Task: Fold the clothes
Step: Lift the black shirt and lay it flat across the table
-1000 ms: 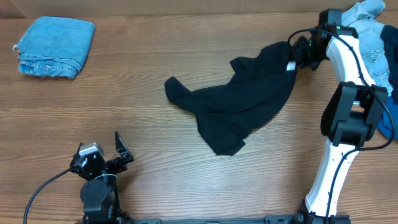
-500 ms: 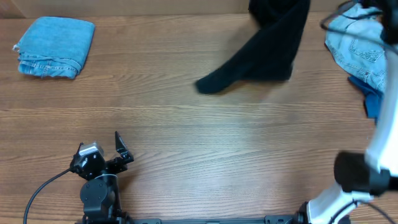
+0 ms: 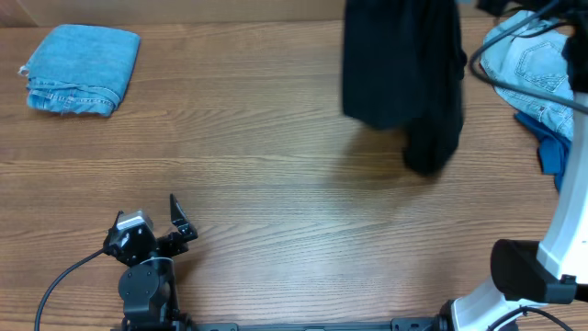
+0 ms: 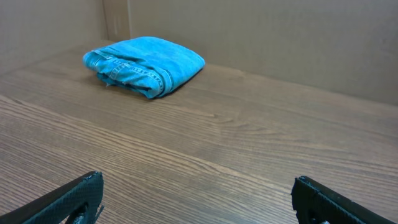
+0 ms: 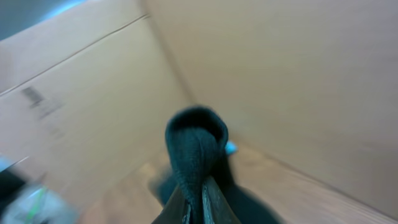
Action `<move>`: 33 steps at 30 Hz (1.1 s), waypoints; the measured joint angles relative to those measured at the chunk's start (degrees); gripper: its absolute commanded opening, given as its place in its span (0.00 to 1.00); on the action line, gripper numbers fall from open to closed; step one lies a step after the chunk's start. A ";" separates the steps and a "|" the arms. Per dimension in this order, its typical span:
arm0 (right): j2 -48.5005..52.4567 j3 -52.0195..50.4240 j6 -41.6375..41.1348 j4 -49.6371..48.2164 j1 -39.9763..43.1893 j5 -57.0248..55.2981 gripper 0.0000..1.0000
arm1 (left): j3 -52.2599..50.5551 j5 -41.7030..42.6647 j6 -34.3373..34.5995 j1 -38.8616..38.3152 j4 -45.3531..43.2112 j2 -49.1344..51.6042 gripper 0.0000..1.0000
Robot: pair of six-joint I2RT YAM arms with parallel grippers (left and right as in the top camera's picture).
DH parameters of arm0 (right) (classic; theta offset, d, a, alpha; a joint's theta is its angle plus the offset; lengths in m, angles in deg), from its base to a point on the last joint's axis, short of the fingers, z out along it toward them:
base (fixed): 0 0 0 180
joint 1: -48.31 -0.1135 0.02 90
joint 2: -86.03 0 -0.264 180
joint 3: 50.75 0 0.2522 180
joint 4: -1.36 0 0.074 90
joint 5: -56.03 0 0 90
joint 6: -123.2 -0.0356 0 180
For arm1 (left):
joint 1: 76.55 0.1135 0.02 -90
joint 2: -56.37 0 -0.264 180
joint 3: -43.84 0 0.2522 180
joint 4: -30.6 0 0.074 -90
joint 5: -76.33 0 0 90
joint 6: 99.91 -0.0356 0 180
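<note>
The black T-shirt [image 3: 400, 74] hangs in the air over the far right part of the table, bunched and dangling, its top cut off by the frame edge. In the right wrist view my right gripper [image 5: 198, 202] is shut on a fold of this black T-shirt [image 5: 196, 146]. A folded light-blue denim piece [image 3: 83, 69] lies at the far left; it also shows in the left wrist view as the denim piece [image 4: 146, 65]. My left gripper [image 3: 147, 213] rests at the near left, open and holding nothing, its fingers [image 4: 68, 199] wide apart.
A loose pile of light-blue denim [image 3: 533, 74] lies at the far right, with a royal-blue garment [image 3: 549, 152] beside it. The white right arm [image 3: 560, 230] rises along the right edge. A cardboard wall [image 4: 280, 37] runs along the far side.
The black T-shirt lay spread on the table; the right gripper has pulled it up off the wood and it now hangs. The left arm has not moved.
</note>
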 measured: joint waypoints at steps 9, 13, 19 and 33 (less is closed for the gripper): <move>-0.02 -0.02 0.17 -3.04 -13.29 0.92 0.04 | 0.00 0.00 0.00 0.00 0.00 0.02 1.00; -0.02 -0.02 0.46 -0.39 -12.74 -5.09 0.04 | 0.00 0.00 0.00 0.00 0.02 0.00 1.00; -0.02 -0.02 1.64 4.50 -7.52 -20.48 0.04 | 0.00 0.00 0.00 0.00 0.00 0.02 1.00; 0.00 -0.04 1.97 -8.02 2.19 -38.34 0.04 | 0.00 0.00 0.00 0.00 0.00 0.02 1.00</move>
